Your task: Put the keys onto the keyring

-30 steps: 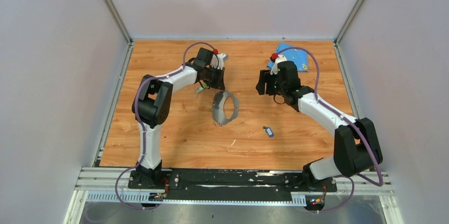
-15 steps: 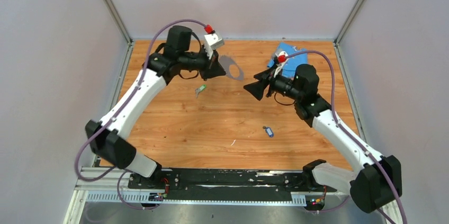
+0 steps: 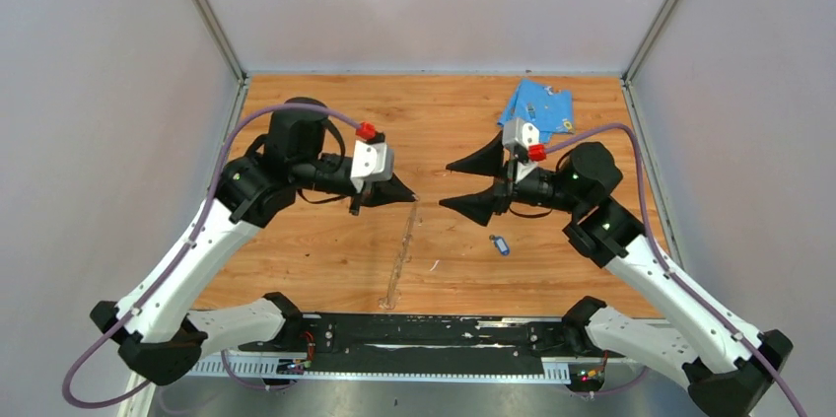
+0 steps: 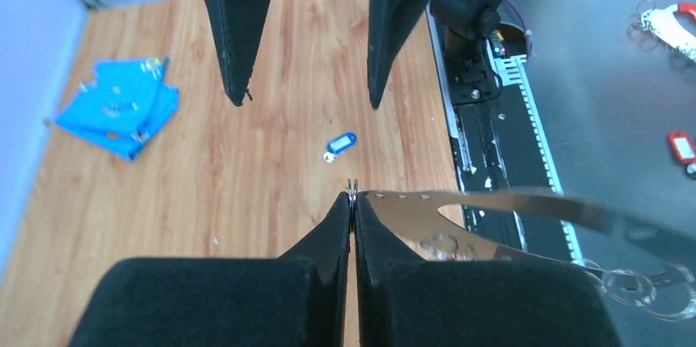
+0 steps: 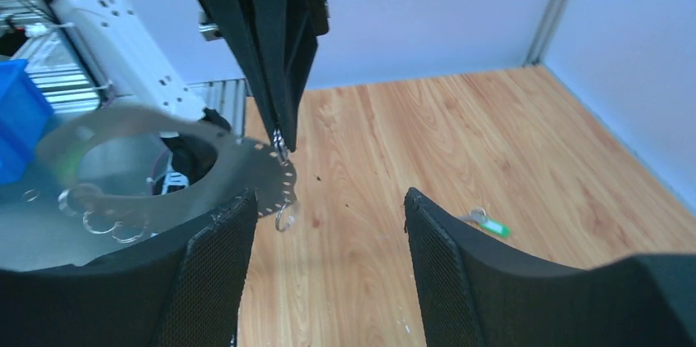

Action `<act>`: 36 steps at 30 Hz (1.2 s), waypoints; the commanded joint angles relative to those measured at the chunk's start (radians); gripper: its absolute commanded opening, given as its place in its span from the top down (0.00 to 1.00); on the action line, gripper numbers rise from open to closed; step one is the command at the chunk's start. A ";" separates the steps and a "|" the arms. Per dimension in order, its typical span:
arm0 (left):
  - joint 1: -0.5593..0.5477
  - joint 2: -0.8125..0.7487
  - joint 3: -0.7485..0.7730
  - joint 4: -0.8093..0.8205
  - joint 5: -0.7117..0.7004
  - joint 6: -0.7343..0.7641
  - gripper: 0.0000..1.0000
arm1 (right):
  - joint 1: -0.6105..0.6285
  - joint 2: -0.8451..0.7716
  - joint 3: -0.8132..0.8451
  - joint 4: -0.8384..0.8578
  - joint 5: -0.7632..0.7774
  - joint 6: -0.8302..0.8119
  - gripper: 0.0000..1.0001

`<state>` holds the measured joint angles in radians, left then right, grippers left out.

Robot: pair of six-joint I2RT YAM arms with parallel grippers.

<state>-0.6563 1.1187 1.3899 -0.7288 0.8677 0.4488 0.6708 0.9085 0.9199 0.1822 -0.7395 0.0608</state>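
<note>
Nothing's threaded yet: left gripper (image 4: 353,199) pinches the thin grey metal keyring (image 4: 525,199), right gripper (image 3: 445,186) is spread wide, tiny blue-headed key (image 3: 501,244) and tiny green-headed key (image 5: 491,226) lie loose.

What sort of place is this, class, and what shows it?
Most likely a robotics lab test cell: a wooden tabletop boxed in by plain grey panels on metal posts, with a cabled left arm and right arm bolted to a rail at its near edge.

White arms (image 3: 202,240), black joints (image 3: 293,133), purple cables (image 3: 296,102).
</note>
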 commanded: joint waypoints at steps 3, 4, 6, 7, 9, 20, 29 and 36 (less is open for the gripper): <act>-0.090 -0.121 -0.036 0.005 0.010 0.193 1.00 | 0.062 -0.087 0.038 -0.037 -0.072 0.064 0.33; -0.108 -0.137 -0.042 0.005 0.000 0.210 1.00 | 0.075 -0.090 0.047 -0.050 -0.064 0.061 0.33; -0.145 -0.162 -0.062 0.004 -0.023 0.249 1.00 | 0.110 -0.091 0.069 -0.086 -0.026 0.037 0.35; -0.156 -0.172 -0.071 0.003 -0.031 0.271 1.00 | 0.130 -0.092 0.079 -0.102 -0.004 0.018 0.36; -0.171 -0.189 -0.086 0.007 -0.043 0.315 1.00 | 0.178 -0.094 0.088 -0.127 0.047 -0.032 0.37; -0.178 -0.265 -0.212 0.195 -0.102 0.370 1.00 | 0.435 -0.013 0.188 -0.353 0.359 -0.377 0.47; -0.182 -0.284 -0.225 0.205 -0.089 0.422 1.00 | 0.523 0.024 0.192 -0.382 0.480 -0.496 0.55; -0.183 -0.322 -0.264 0.208 -0.034 0.535 1.00 | 0.561 0.011 0.172 -0.338 0.570 -0.542 0.63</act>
<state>-0.8284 0.8349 1.1599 -0.5529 0.7818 0.8841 1.2026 0.9379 1.0828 -0.1814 -0.2501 -0.4278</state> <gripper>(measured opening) 0.005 0.383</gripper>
